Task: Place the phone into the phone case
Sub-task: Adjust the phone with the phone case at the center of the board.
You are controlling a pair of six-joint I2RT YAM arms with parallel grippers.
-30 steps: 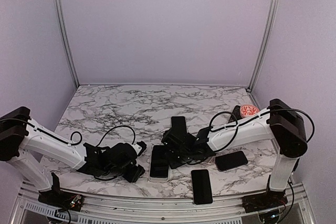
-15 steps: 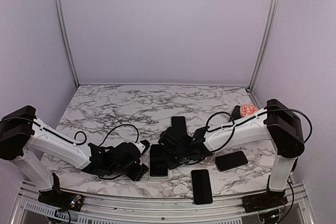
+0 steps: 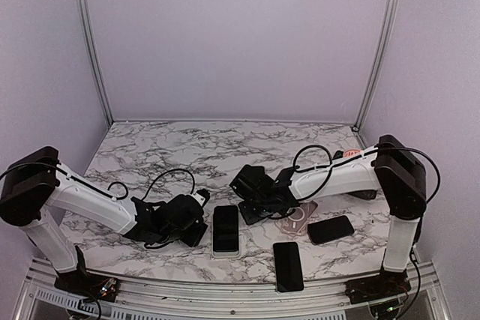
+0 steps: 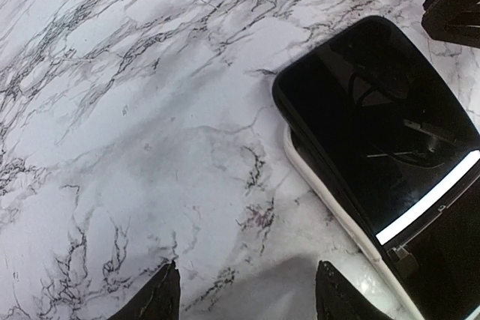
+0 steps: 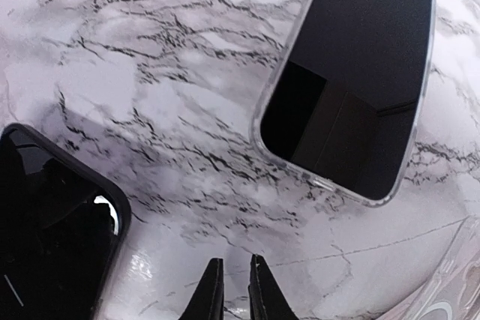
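L tool (image 4: 247, 294) beside phone (image 4: 375, 125), prob. apart

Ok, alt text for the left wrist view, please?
A black phone lies on a white case on the marble table, the case's rim showing along the phone's lower-left edge. The left tool hangs open over bare marble beside them, holding nothing.

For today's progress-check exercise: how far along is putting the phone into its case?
Done: the phone lies on the white case. In hand: nothing; the left gripper is open beside it, the right gripper shut, empty. Left: its edge seems unseated, so pressing in.
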